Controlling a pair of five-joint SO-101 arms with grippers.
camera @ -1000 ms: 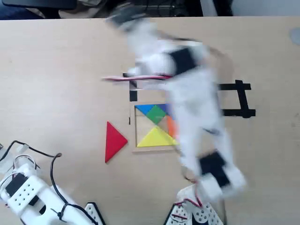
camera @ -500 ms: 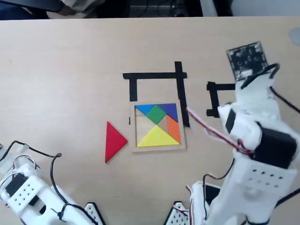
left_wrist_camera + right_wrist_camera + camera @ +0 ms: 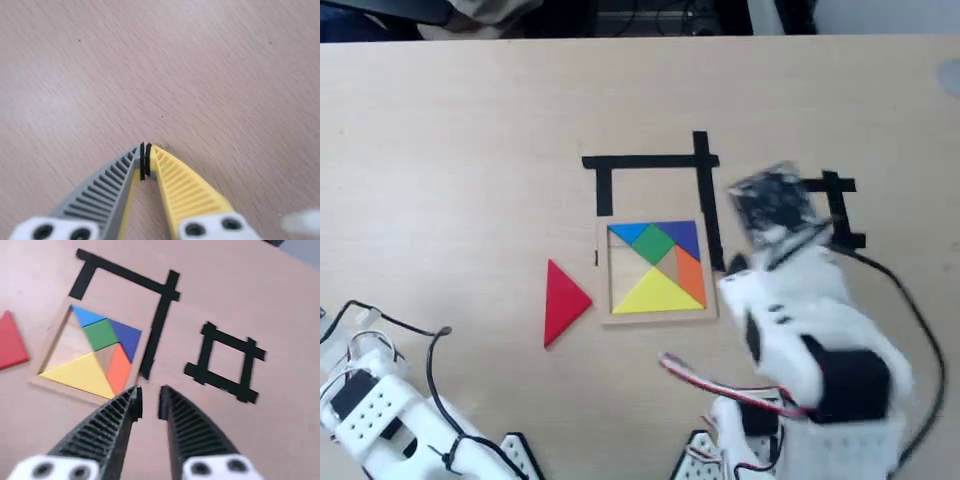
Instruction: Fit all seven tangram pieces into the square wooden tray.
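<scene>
1 piece outstanding: red triangle [image 3: 563, 300], flat on the table just beside the tray [image 3: 660, 317], to its left in the high view, clear of the rim. Tray contents: seemingly 6 pieces, yellow triangle [image 3: 655, 293] among them, with a bare slot in its left half. Step in hand: fetching the last piece. Right gripper [image 3: 149, 401]: fingers slightly spread, nothing between, near the tray's right edge. Left gripper [image 3: 145, 161]: tips pressed together, empty, over bare table. Next move, by judgement: cross the tray, pinch the red triangle, turn it to the slot. Change from 0.5 s ago: right arm nearer the tray; red triangle unmoved
</scene>
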